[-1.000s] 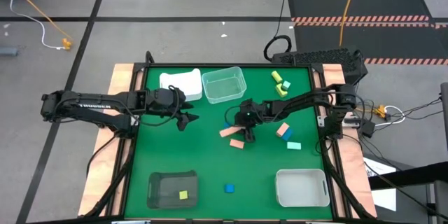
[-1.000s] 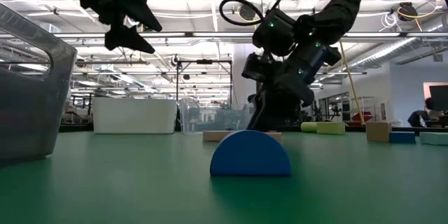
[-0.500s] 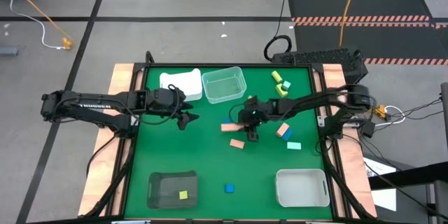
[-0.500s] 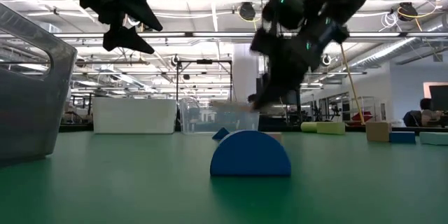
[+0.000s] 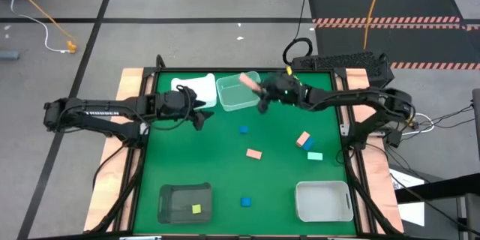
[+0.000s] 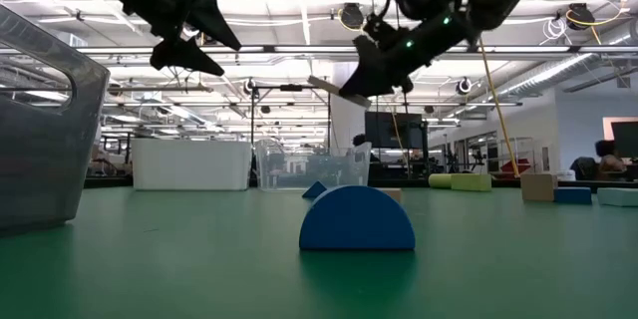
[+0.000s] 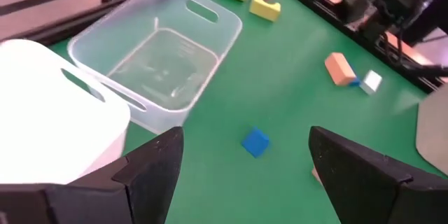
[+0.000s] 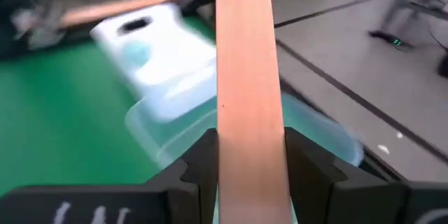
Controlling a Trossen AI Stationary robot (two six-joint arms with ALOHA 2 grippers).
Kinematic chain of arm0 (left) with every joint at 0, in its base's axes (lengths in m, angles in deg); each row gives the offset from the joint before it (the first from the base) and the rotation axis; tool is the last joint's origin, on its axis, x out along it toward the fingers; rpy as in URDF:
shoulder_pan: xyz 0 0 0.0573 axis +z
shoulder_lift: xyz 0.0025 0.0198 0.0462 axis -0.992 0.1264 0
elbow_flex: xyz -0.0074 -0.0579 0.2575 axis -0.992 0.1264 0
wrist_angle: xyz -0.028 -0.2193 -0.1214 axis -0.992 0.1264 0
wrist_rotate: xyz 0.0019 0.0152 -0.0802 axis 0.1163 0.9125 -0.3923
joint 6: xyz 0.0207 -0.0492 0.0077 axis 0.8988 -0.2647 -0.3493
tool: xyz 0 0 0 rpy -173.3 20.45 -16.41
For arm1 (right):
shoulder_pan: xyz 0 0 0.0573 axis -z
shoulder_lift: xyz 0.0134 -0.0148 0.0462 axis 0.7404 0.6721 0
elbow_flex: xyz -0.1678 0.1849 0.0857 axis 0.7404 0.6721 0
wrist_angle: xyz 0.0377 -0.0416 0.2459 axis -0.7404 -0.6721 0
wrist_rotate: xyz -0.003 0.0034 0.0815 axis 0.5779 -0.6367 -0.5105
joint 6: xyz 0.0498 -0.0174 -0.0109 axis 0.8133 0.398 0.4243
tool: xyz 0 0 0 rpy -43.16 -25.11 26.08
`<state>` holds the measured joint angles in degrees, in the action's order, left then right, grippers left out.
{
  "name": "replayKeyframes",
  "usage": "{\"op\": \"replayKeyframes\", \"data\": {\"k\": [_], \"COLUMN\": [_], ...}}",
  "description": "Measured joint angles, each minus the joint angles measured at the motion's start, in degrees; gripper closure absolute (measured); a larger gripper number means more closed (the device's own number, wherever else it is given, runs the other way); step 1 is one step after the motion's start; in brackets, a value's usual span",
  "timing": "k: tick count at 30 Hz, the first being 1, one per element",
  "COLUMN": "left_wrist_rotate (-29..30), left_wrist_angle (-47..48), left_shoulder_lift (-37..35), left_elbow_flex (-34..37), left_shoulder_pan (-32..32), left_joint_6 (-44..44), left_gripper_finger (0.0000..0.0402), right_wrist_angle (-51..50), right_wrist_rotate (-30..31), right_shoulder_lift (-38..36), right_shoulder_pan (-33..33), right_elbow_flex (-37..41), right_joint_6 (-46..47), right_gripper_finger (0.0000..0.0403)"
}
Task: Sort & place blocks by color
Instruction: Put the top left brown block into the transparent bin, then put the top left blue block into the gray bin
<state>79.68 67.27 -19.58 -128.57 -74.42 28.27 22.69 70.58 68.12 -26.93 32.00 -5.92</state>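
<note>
The right end effector [image 5: 259, 99] hangs above the clear plastic bin [image 5: 238, 92] at the far middle of the green surface [image 5: 225, 165], its fingers clamped on a long salmon-tan bar [image 5: 250, 81] that juts out over the bin's far right corner. In the right wrist view the bar [image 8: 245, 84] stands lengthwise between the two dark fingers [image 8: 199, 161], with the clear bin [image 8: 210, 122] and a white bin [image 8: 150, 42] below and beyond it.

The left end effector [image 5: 196, 118] waits over the surface just in front of the white bin [image 5: 192, 90], its fingers spread wide with nothing between them; its wrist view looks past them at the clear bin [image 7: 150, 59] and a small blue cube [image 7: 255, 142].

Loose on the surface lie the blue cube [image 5: 244, 130], a short salmon block [image 5: 254, 153], a salmon, blue and mint-teal cluster [image 5: 306, 144] near the right edge, yellow-green pieces [image 5: 300, 88] at the far right, and a blue half-round block [image 5: 245, 202] near the front. A yellow-green cube [image 5: 196, 209] sits inside the dark bin [image 5: 183, 202]; a second white bin [image 5: 324, 201] stands at the front right.
</note>
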Motion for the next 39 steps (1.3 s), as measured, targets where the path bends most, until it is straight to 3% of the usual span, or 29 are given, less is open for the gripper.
{"op": "replayKeyframes", "data": {"k": [4, 10, 21, 30, 35, 39], "left_wrist_rotate": [0.12, 0.12, 0.13, 0.14, 0.14, 0.14], "left_wrist_angle": [-0.7, -0.74, -1.52, -2.15, -1.91, -1.85], "left_shoulder_lift": [-0.02, 0.0, -0.01, -0.01, -0.01, -0.02], "left_elbow_flex": [0.0, 0.01, 0.02, 0.01, 0.01, 0.0], "left_shoulder_pan": [0.79, 0.79, 0.78, 0.77, 0.74, 0.66], "left_joint_6": [-0.97, -1.59, -1.78, -1.87, -1.93, -1.36], "left_gripper_finger": [0.0094, 0.0094, 0.0094, 0.0094, 0.0094, 0.0094], "right_wrist_angle": [6.86, 13.36, 15.63, 15.37, 14.93, 9.45], "right_wrist_rotate": [-1.44, -1.4, -1.28, -1.46, -10.8, -15.18], "right_shoulder_lift": [3.37, 7.16, 9.47, 9.37, 6.47, 5.47], "right_shoulder_pan": [2.7, 2.78, 2.71, 2.7, 0.41, -5.05], "right_elbow_flex": [-0.01, -0.01, -0.05, -0.07, -0.08, -0.16], "right_joint_6": [5.38, 6.25, 6.25, 6.28, 6.64, -2.25], "right_gripper_finger": [0.029, 0.0274, 0.0253, 0.0196, 0.0183, 0.0191]}}
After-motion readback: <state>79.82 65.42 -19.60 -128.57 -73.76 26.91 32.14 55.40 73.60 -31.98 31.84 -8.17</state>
